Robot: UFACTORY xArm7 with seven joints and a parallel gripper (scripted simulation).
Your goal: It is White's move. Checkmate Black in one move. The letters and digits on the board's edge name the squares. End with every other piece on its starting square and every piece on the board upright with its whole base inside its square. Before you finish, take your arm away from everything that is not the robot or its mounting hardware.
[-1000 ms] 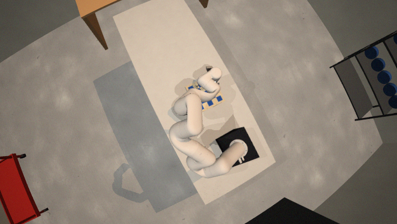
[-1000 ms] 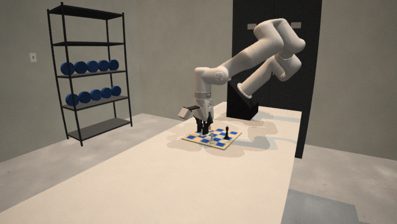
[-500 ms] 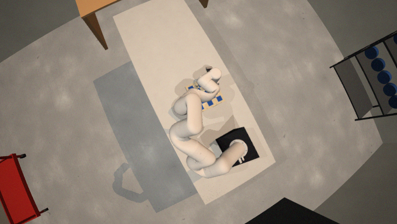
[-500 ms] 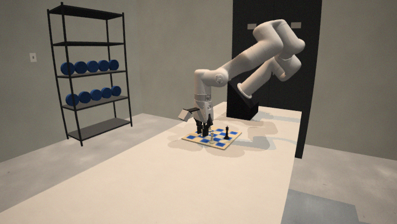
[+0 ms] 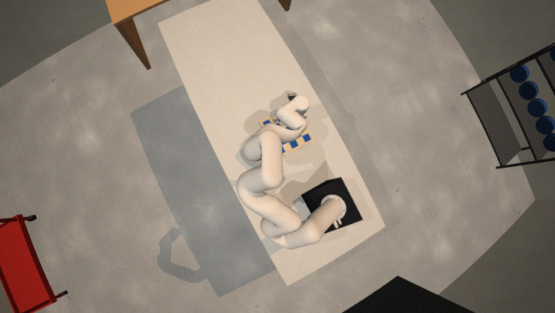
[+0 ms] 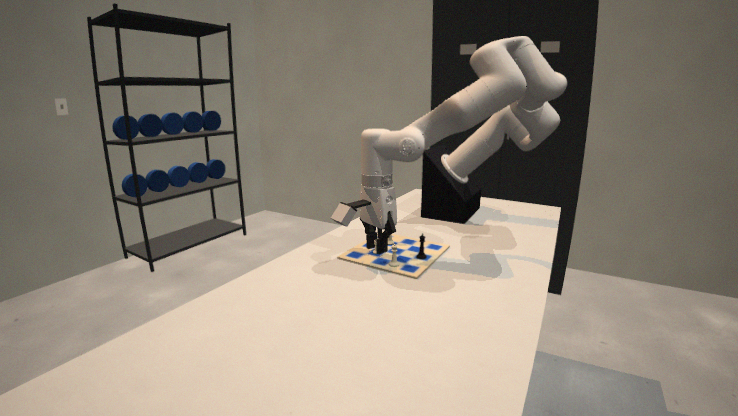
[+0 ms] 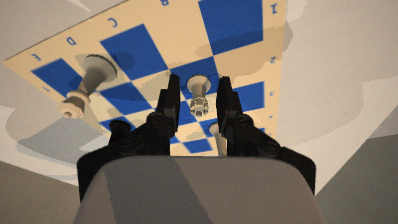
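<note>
A small blue-and-cream chessboard (image 6: 390, 254) lies on the long table; it also shows in the wrist view (image 7: 165, 65) and, mostly under the arm, in the overhead view (image 5: 289, 135). My gripper (image 7: 198, 88) is low over the board and open. Its fingers stand on either side of a small white piece (image 7: 198, 94) near the row-2 edge, with a gap on each side. A taller white piece (image 7: 86, 84) stands to the left near the D column. Another white piece (image 7: 215, 131) is partly hidden behind the right finger. A black king (image 6: 422, 246) and a white piece (image 6: 394, 254) stand on the board in the side view, right of the gripper (image 6: 379, 241).
The arm's black base block (image 6: 447, 196) stands on the table behind the board. A black shelf rack with blue cylinders (image 6: 165, 129) stands on the floor to the left. A red cart (image 5: 21, 264) and a wooden table (image 5: 128, 15) are far from the board.
</note>
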